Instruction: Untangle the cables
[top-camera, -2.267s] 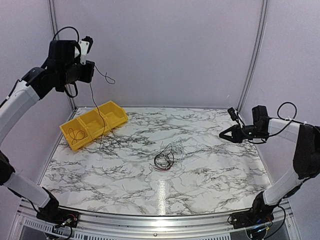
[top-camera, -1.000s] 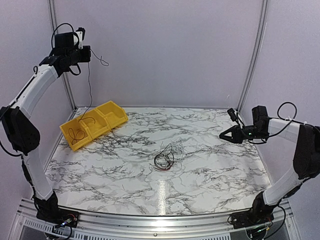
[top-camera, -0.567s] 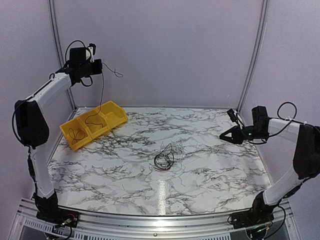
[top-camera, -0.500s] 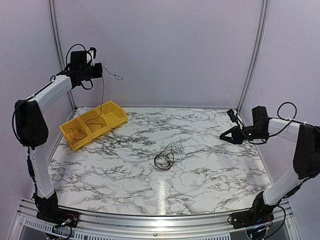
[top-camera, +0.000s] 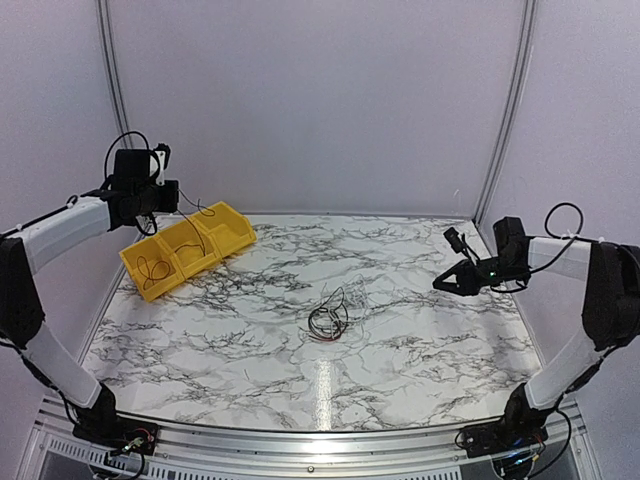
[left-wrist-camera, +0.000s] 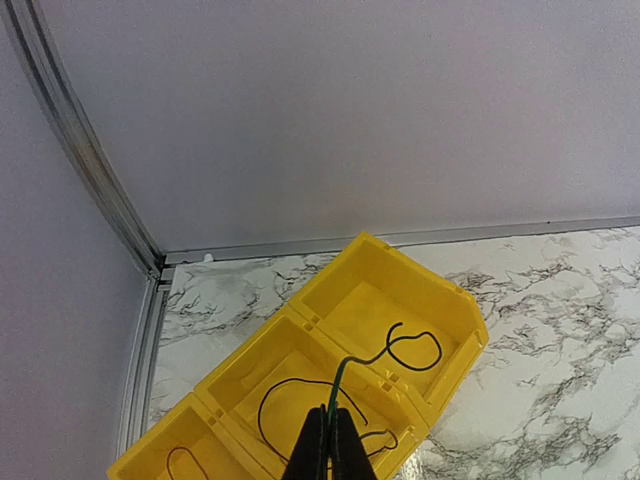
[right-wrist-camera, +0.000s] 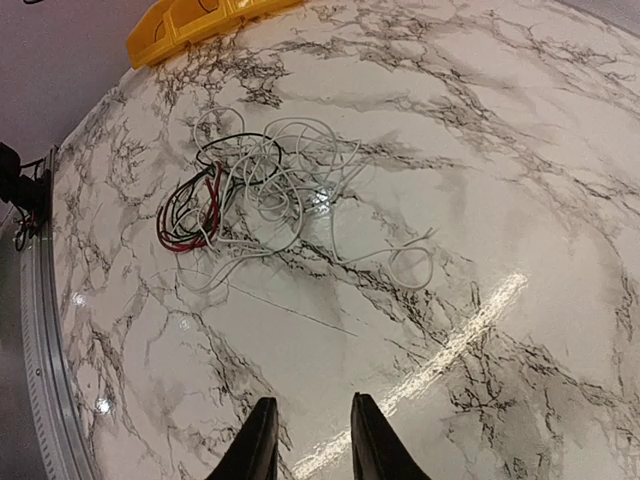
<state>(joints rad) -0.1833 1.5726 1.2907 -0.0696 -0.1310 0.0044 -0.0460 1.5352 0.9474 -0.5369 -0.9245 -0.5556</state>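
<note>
The tangle of cables (top-camera: 328, 320) lies mid-table: a red and black coil (right-wrist-camera: 185, 210) mixed with thin white wires (right-wrist-camera: 300, 170). My left gripper (top-camera: 176, 192) hovers over the yellow bin (top-camera: 232, 240) at the back left. In the left wrist view its fingertips (left-wrist-camera: 330, 410) are shut on one thin dark cable (left-wrist-camera: 415, 350), which loops down across the bin's middle and far compartments. My right gripper (top-camera: 437, 286) hangs low over the table's right side. In its wrist view the right gripper (right-wrist-camera: 310, 405) is open with nothing between the fingers, well short of the tangle.
The yellow bin (left-wrist-camera: 420, 265) has three compartments; another thin dark cable (top-camera: 150, 272) lies in its nearest one. Walls and metal corner posts (top-camera: 110, 70) close the back and sides. A metal rail (top-camera: 300, 440) runs along the front edge.
My left arm has come down from high above the bin to just over it, lowering the held cable into the compartments. The right gripper has come down slightly. The tangle has not moved.
</note>
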